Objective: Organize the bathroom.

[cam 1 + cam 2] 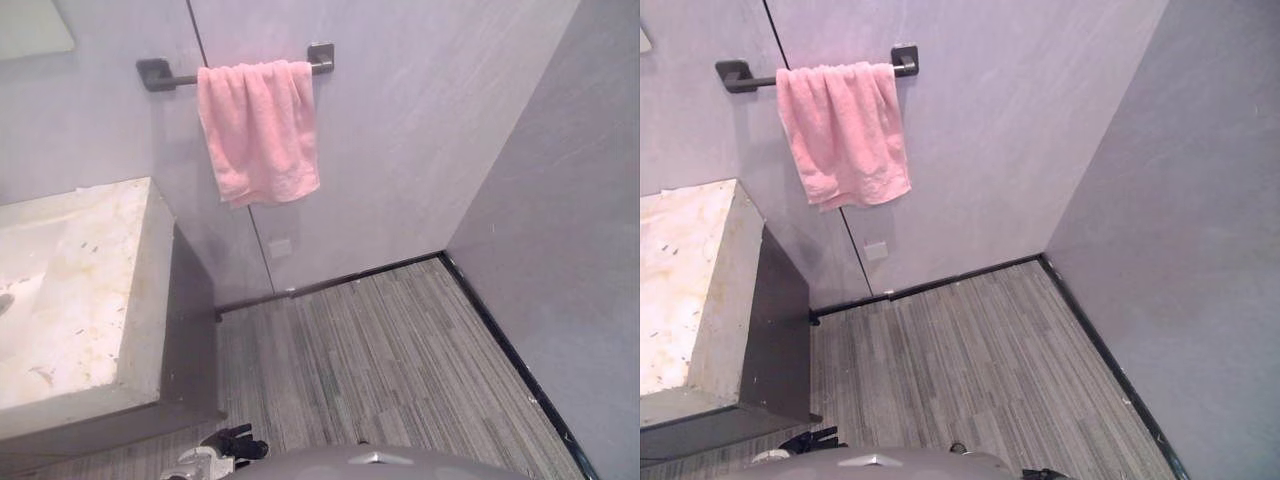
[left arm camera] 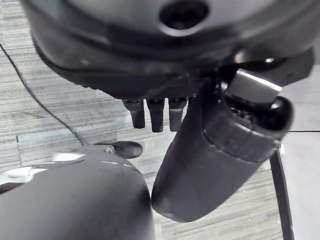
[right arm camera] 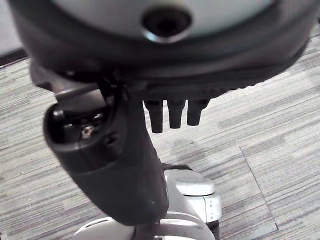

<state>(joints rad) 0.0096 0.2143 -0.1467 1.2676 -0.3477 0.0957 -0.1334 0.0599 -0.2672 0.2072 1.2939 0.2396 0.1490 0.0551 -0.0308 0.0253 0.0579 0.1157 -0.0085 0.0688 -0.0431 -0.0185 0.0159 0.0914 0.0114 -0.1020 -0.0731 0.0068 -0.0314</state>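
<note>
One pink towel [image 1: 258,130] hangs over one dark towel bar [image 1: 165,77]. One pale stone sink counter [image 1: 95,300] stands below. One small white wall plate [image 1: 280,247] sits low. Two hands: left hand [image 2: 165,75], right hand [image 3: 160,70].

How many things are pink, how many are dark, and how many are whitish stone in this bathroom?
Pink: 1, the towel.
Dark: 3, the towel bar that the towel hangs over, the cabinet under the counter and the skirting.
Whitish stone: 1, the counter.
Total: 5.

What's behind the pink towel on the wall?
The pink towel hangs over a dark bar fixed to the grey wall. A wall seam runs down behind it; the covered stretch of bar is hidden.
</note>
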